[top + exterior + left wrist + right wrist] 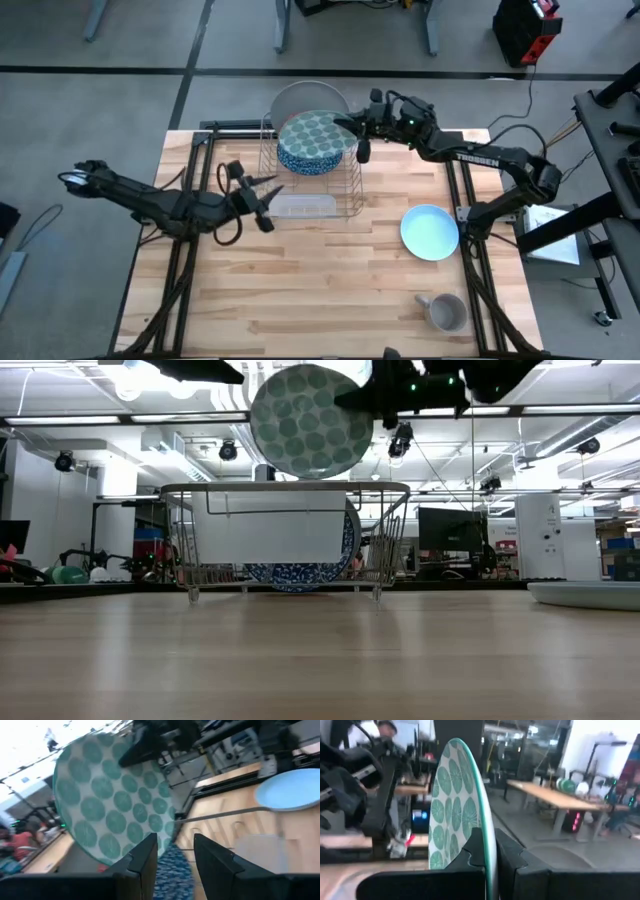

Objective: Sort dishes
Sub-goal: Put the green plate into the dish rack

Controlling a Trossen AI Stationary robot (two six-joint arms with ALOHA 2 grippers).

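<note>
From the desk-level camera the blue speckled plate (300, 565) sat mostly hidden behind the rack's (290, 535) white panel. The light-blue plate (590, 593) was cut off at the frame's edge. In the overhead view the patterned plate (315, 140) covered much of the grey plate (300, 98).

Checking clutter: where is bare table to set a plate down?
Bare wood lies in front of the rack, between the left gripper and the light-blue plate, reaching the mug. Crowded: the rack, where the right gripper holds the teal-dotted plate.
</note>
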